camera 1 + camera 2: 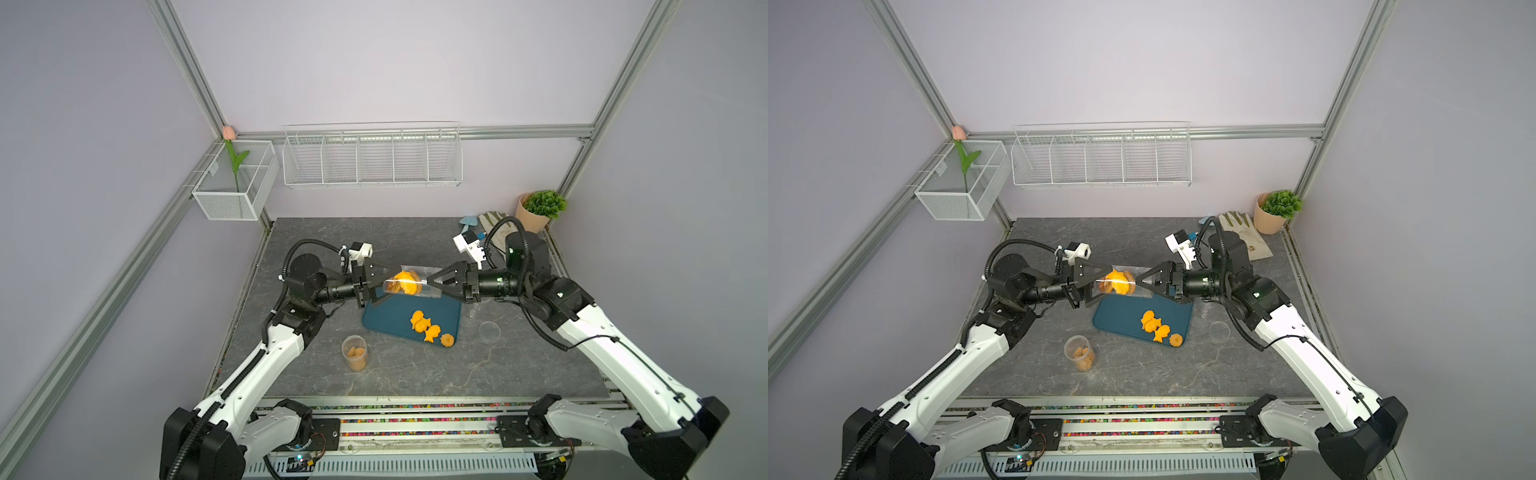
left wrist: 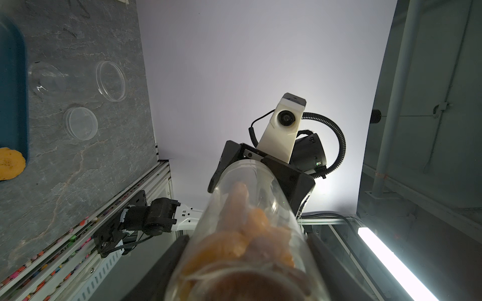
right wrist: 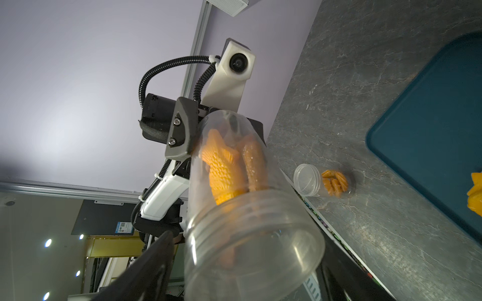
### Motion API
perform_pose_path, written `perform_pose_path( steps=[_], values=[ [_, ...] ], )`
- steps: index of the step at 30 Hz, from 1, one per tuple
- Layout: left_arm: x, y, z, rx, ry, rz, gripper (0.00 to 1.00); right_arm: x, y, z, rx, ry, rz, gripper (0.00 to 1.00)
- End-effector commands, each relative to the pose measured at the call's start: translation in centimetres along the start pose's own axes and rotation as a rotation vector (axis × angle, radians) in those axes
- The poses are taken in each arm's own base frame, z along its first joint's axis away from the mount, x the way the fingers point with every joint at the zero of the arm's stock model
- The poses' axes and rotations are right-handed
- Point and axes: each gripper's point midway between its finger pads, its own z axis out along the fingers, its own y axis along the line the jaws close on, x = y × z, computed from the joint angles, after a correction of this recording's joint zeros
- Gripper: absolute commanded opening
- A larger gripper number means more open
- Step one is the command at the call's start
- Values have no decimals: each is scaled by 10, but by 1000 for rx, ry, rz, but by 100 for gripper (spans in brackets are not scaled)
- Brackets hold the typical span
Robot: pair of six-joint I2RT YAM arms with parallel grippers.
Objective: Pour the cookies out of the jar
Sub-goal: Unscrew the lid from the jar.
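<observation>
Fig. Here we see the left arm (image 1: 266, 357) reaching in from 7 o'clock and the right arm (image 1: 615, 353) from 5 o'clock. The left gripper (image 1: 384, 286) points to 3 o'clock, clamped on the jar (image 1: 411, 287). The right gripper (image 1: 434, 286) points to 9 o'clock, its jaws flanking the jar's mouth; grip unclear.

One blue tray (image 1: 386, 320). One raised jar (image 1: 409, 286) over the tray's far edge, one standing jar (image 1: 354, 353) left of the tray. Four orange cookies (image 1: 432, 332) on the tray. One clear lid and one empty clear jar right of it.
</observation>
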Motion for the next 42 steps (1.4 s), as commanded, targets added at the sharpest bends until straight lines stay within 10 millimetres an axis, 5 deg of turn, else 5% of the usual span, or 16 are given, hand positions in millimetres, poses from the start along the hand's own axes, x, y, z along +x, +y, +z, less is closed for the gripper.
perform_pose_path(
  steps=[1, 18, 35, 42],
  values=[
    [4, -23, 1, 41, 22, 67, 66, 2, 10, -2, -54, 6, -23, 79],
    [3, -19, 1, 35, 25, 54, 66, -7, 1, -12, -26, -49, -233, 64],
    [0, -14, 4, 22, 37, 31, 66, 2, -10, 3, -13, -44, -1084, 34],
    [-1, -10, 5, 14, 39, 18, 66, -10, -12, -6, 119, -139, -1332, 34]
  ],
)
